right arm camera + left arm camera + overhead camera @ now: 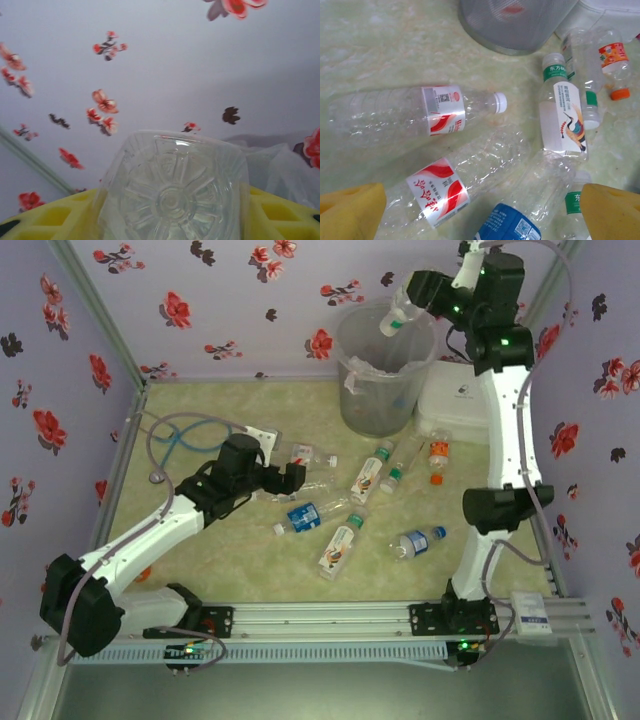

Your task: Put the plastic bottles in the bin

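Clear bottle (172, 200) sits pinched in the right gripper (418, 298) above the bin (375, 405), left gripper (292, 478) spread wide over red-labelled bottles (437, 192) on the desk (380, 45)

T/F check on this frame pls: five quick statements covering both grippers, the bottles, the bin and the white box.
1. The right gripper holds a clear plastic bottle over the tall translucent grey bin. True.
2. The left gripper is shut on a red-white-labelled bottle. False: it is open, above loose bottles lying on the table.
3. The bin lies tipped on its side. False: it stands upright.
4. A white rounded square box sits just right of the bin. True.
5. The orange-capped clear bottle stands upright. False: it lies on its side on the table.
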`<action>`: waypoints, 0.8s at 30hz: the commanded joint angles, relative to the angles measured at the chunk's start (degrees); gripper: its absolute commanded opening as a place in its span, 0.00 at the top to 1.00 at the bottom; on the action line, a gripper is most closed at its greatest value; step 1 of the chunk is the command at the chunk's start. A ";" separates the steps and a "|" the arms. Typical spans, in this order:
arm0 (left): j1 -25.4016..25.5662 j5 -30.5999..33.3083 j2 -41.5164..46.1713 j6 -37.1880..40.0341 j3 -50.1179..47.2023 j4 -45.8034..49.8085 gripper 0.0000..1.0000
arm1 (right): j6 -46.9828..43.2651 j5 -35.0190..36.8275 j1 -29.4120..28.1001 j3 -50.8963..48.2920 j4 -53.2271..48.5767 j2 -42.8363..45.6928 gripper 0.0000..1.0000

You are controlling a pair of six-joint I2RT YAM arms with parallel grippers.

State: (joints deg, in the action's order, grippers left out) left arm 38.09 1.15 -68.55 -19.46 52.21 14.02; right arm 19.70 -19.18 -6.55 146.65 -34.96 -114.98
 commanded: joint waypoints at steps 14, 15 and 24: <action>-0.47 1.80 2.23 -3.62 -1.04 2.96 0.02 | 3.70 -6.20 -2.78 6.07 -8.28 -16.65 1.00; -0.47 1.82 1.98 -3.78 -0.95 2.86 0.02 | 3.35 -6.35 -3.07 5.64 -9.56 -16.85 1.00; -0.47 1.66 0.21 -4.40 0.27 4.19 0.02 | 1.67 -8.34 -4.06 5.17 -25.51 -17.41 1.00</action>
State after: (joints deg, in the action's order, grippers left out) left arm 37.98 1.98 -68.31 -22.48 51.59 16.56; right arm 22.00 -24.49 -10.41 150.80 -50.50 -132.03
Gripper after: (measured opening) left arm 0.984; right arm 0.591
